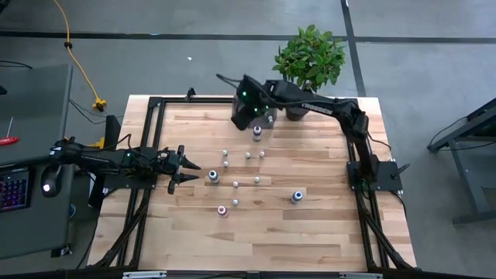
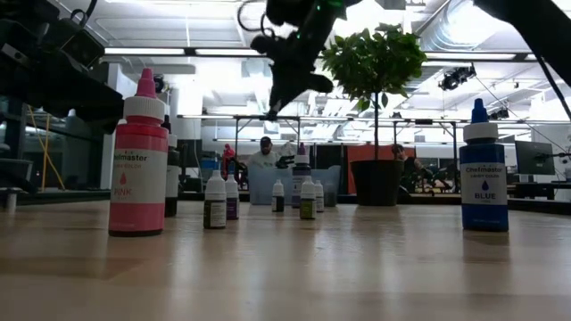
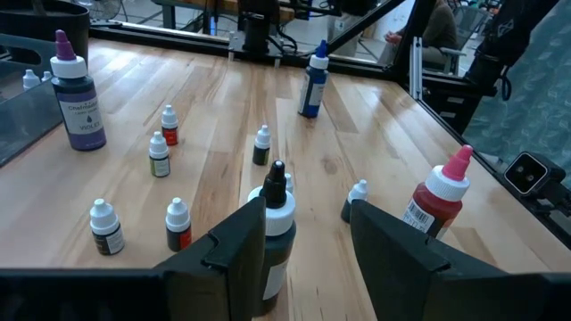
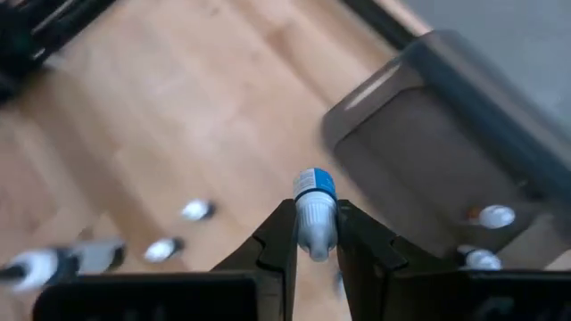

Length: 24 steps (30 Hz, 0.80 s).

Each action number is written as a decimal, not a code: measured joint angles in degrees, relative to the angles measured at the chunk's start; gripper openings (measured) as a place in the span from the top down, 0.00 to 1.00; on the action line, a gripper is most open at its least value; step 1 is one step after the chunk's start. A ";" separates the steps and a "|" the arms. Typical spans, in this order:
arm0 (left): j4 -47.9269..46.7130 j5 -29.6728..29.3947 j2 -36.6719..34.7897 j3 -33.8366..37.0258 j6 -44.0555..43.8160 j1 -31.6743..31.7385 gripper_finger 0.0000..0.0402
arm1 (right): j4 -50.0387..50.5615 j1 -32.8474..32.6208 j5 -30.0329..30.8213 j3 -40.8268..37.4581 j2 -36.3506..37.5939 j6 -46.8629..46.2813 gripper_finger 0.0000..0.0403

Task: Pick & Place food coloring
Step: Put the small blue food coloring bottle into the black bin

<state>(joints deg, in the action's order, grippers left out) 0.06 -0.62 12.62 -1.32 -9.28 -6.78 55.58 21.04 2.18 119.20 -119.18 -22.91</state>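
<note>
Near the table's (image 1: 310, 240) far edge, the right gripper (image 4: 316, 239) hangs in the air, clenched on a small bottle (image 4: 314, 214) with a blue band, white tip outward. Just beside it, toward the far edge, lies the grey tray (image 4: 446, 152), with two small bottles (image 4: 496, 216) visible inside. A potted plant (image 1: 310, 56) stands at the far edge, next to the tray.

The left gripper (image 3: 308, 234) hovers low near the left edge, its fingers (image 3: 234, 245) spread, released and holding nothing. A black-capped bottle (image 3: 275, 227) stands just ahead of them; whether they touch it cannot be told.

The remaining food coloring stands upright, scattered about the table's middle. A violet bottle (image 3: 75, 94) stands nearest the tray. A pink bottle (image 2: 138, 160) stands toward the near edge, and a blue bottle (image 2: 483, 169) toward the right edge. Small white-capped bottles (image 3: 158, 155) stand apart from one another between them. In the low view, people (image 2: 264, 153) show in the room beyond the table.
</note>
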 joint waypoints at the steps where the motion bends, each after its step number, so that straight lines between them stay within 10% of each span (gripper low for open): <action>1: -0.01 0.00 -0.02 0.00 0.00 0.02 0.59 | -0.16 0.93 0.25 0.00 -0.17 -0.03 0.86; 24: -0.01 0.02 0.00 0.00 0.02 0.00 0.59 | 4.00 12.14 5.30 -0.02 -9.95 -2.62 0.86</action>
<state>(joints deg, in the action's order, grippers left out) 0.05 -0.60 12.62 -1.32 -9.26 -6.79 59.57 33.18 7.47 119.17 -129.13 -25.53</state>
